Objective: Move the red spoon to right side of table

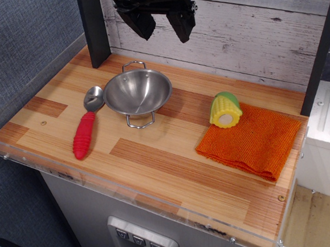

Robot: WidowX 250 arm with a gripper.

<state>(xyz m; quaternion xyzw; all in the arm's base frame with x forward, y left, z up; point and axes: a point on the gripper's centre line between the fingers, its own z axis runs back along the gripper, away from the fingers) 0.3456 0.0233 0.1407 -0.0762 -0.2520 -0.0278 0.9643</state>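
hand: the black hand hangs high at the back, its two fingers spread apart, gripping nothing
red spoon: the red spoon lies on the left of the surface, its metal end just beside the steel bowl
right side: toy corn at the edge of the orange cloth
writing: no readable lettering

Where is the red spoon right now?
The red spoon lies flat on the left part of the table, just left of the steel bowl, its metal end almost touching the bowl's rim.
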